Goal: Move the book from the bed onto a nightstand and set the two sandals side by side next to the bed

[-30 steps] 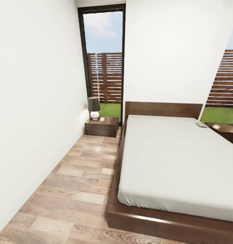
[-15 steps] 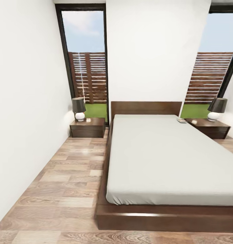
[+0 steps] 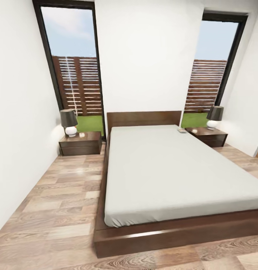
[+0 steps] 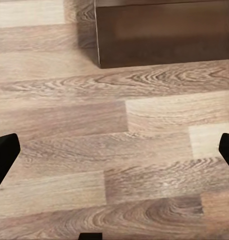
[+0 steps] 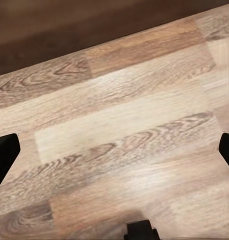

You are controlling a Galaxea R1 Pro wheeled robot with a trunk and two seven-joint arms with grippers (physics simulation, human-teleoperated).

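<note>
As the head camera has swung to the right over the last second, most of the bed (image 3: 174, 176) has come into the picture, and the book (image 3: 181, 130) now shows as a small flat thing on the mattress, at the far corner on the right, near the headboard. It lies just beside the right nightstand (image 3: 206, 135), so I judge that this one is the natural place to put it. The left nightstand (image 3: 80, 142) stands well apart from it, across the bed. Each nightstand carries a lamp (image 3: 215, 117). I see no sandals on the floor (image 3: 57, 210) from here. The things did not move; only the view turned. The left gripper (image 4: 114, 155) and the right gripper (image 5: 114, 152) both hang wide open and empty over the floor planks, close to the bed frame. The robot must first drive nearer to the book.
</note>
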